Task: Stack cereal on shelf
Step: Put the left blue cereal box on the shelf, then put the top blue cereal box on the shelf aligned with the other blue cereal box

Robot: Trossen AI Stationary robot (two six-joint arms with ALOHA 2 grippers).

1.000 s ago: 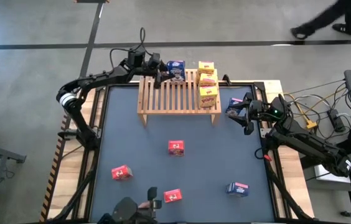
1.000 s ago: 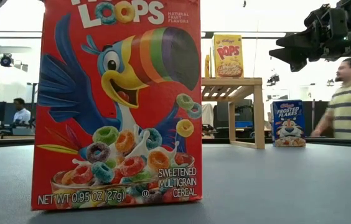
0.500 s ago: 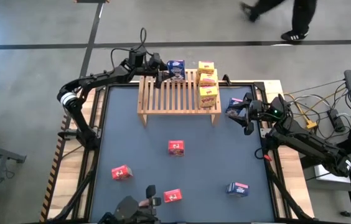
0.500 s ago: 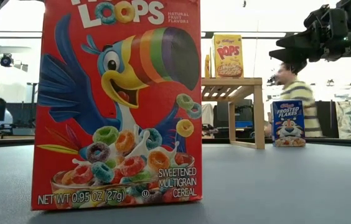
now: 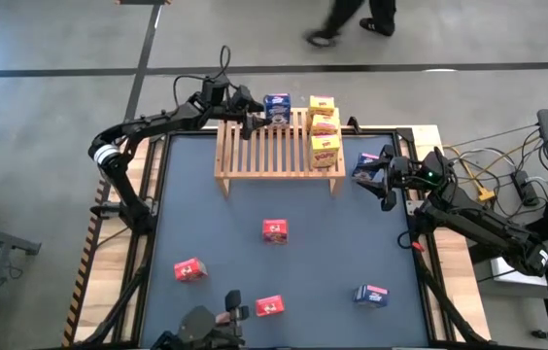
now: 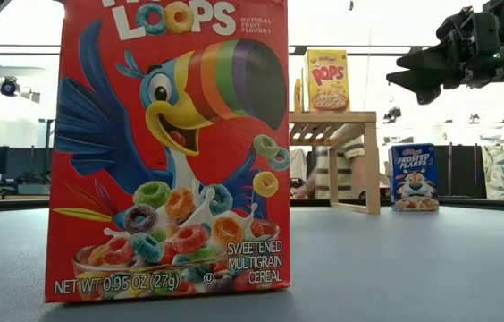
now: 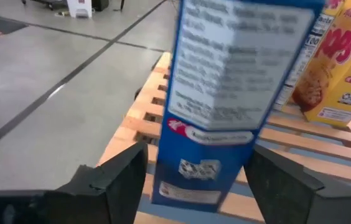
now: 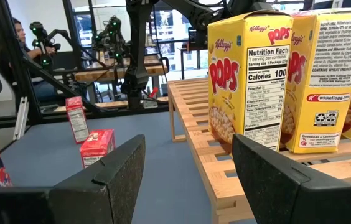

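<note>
The shelf (image 5: 264, 146) is a light wood slatted rack at the table's far side. A blue cereal box (image 5: 276, 107) stands upright on its far edge, its bottom (image 7: 185, 196) on the slats. My left gripper (image 5: 255, 117) is open, one finger on either side of this box, with slats showing beside the left finger (image 7: 122, 177). Three yellow boxes (image 5: 325, 126) stand in a row on the shelf's right end. My right gripper (image 5: 383, 183) hangs open right of the shelf with nothing between its fingers, beside another blue box (image 5: 366, 165) standing on the table.
Three red boxes (image 5: 275, 230) (image 5: 188, 269) (image 5: 269, 305) and a blue one (image 5: 371, 295) stand on the dark mat nearer the front. The front red box (image 6: 167, 152) fills the low view. A person (image 5: 352, 15) walks on the floor beyond the table.
Both arms and all boxes stay where they were. The person beyond the far edge has walked from the right toward the left.
</note>
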